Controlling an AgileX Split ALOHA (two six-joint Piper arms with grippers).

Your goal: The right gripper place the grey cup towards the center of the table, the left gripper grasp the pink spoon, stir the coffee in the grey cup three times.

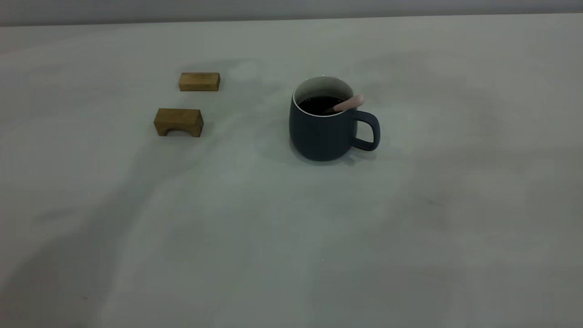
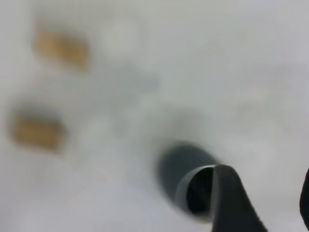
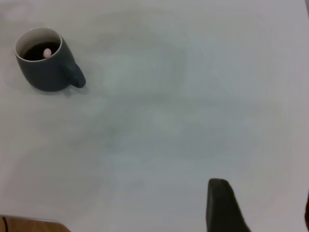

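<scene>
The grey cup (image 1: 323, 132) stands upright near the middle of the table (image 1: 291, 228), its handle toward the right. Dark coffee (image 1: 321, 105) fills it. The pink spoon (image 1: 348, 103) leans in the cup, its pale handle resting on the rim above the cup's handle. No arm shows in the exterior view. My left gripper (image 2: 265, 198) is open above the table, one finger (image 2: 227, 198) overlapping the cup (image 2: 181, 169), nothing held. My right gripper (image 3: 263, 208) is open and empty, far from the cup (image 3: 46, 72), whose spoon (image 3: 47, 52) tip shows.
Two brown wooden blocks lie left of the cup: a flat one (image 1: 199, 82) farther back and an arched one (image 1: 178, 121) nearer. Both show blurred in the left wrist view (image 2: 63, 47) (image 2: 37, 131). A brown strip (image 3: 29, 224) borders the table in the right wrist view.
</scene>
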